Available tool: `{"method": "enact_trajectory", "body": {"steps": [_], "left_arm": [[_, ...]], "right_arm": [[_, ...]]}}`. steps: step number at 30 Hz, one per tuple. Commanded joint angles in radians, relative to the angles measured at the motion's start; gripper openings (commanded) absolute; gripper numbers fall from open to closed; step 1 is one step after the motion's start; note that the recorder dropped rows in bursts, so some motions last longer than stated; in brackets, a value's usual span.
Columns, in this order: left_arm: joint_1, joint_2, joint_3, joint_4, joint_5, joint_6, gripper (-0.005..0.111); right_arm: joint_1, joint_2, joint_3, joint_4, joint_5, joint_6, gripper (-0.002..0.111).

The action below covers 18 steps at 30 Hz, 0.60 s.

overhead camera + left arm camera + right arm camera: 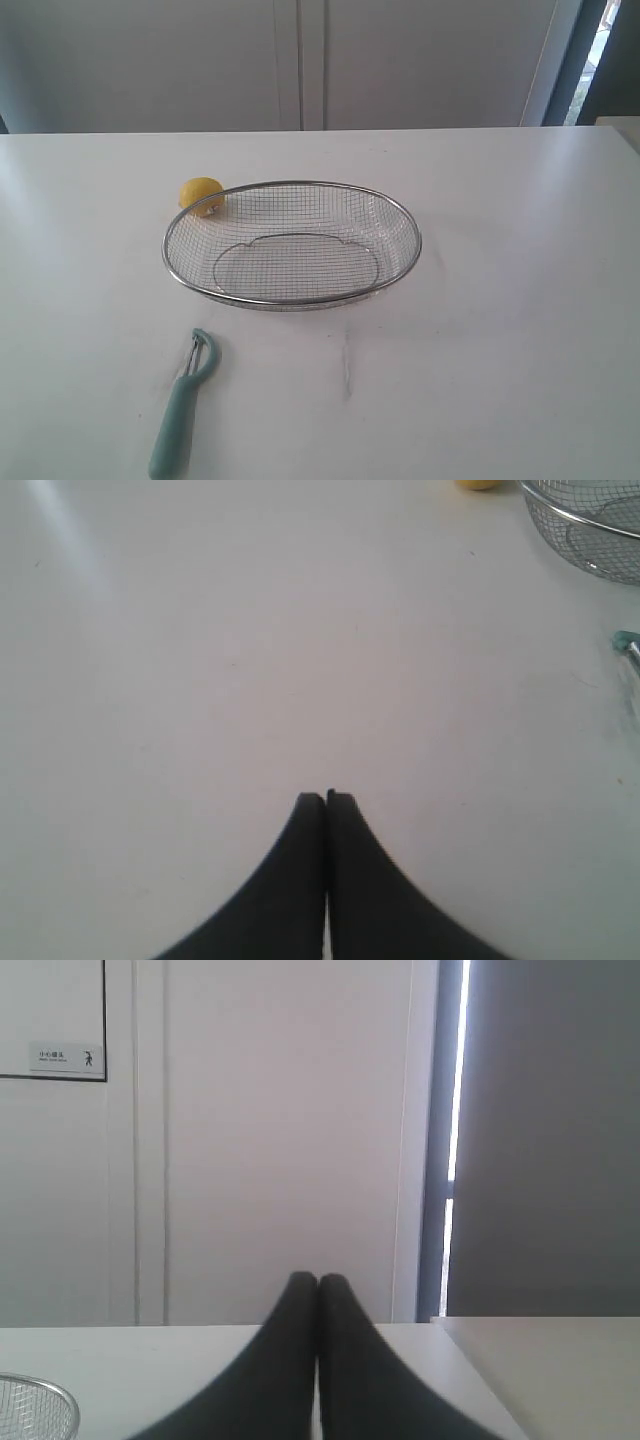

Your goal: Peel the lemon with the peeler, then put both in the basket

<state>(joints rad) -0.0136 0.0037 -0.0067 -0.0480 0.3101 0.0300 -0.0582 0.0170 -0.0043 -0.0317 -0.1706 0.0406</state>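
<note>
Above the white worktop (520, 300), our left gripper (327, 798) and right gripper (318, 1278) are pinched closed, empty. Mid-worktop, the oval silver wire-mesh basket (300, 183) holds nothing; the teal-handled peeler (180, 410) lies by the front edge; the round yellow lemon (201, 194) sits unpeeled beside the basket's far rim.

In the left wrist view the frame edge cuts off the lemon (478, 484), the basket (580, 518) and all but a sliver of the peeler (630, 645); print on the wall sign (66, 1057) is unreadably small
</note>
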Motion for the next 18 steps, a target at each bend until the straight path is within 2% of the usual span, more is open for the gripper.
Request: {"method": "enact_trajectory", "body": {"steps": [1,18], "left_arm": [[0.001,-0.004,0.007,-0.009,-0.004,0.001,0.0],[0.001,-0.004,0.007,-0.009,-0.004,0.001,0.0]], "right_arm": [[-0.006,-0.006,0.004,0.002,-0.025,0.001,0.0],[-0.006,-0.006,0.003,0.002,-0.032,0.009,0.0]]}}
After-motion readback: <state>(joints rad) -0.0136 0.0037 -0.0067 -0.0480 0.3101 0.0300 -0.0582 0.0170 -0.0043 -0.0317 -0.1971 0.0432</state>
